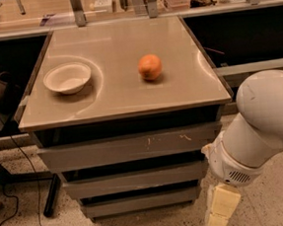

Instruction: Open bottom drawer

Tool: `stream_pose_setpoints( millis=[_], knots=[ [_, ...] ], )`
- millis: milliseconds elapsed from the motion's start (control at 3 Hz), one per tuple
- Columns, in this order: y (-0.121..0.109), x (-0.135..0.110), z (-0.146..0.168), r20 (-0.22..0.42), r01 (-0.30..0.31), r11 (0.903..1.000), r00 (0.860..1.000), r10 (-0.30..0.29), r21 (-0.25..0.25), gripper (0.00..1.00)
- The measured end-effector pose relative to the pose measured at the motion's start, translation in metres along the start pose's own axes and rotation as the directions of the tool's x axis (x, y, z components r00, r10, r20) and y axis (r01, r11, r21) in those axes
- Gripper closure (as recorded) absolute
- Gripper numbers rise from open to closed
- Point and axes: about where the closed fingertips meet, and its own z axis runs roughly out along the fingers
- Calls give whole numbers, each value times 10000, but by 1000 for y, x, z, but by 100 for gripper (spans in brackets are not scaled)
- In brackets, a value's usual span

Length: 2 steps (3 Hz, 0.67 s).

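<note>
Gripper (218,214) hanging low at the right, just beside the closed bottom drawer (139,202), down there to reach its front. Spread or pinched? Spread.

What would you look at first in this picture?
The big white robot arm at lower right, its cream gripper low beside the plain grey bottom drawer, which looks shut. On the tan cabinet top sit a round orange fruit, near the middle, and a shallow white bowl at left.

Open floor (156,223): end effector (219,213) beside bottom drawer (139,202)
</note>
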Motion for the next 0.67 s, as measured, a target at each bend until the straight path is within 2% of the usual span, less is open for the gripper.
stream_pose_setpoints(
  millis=[333,667],
  knots=[
    [2,0,3,55,-98,9999,9999,99,-35,0],
    [18,2,50,392,-490,9957,9979,521,-781,0]
  ],
)
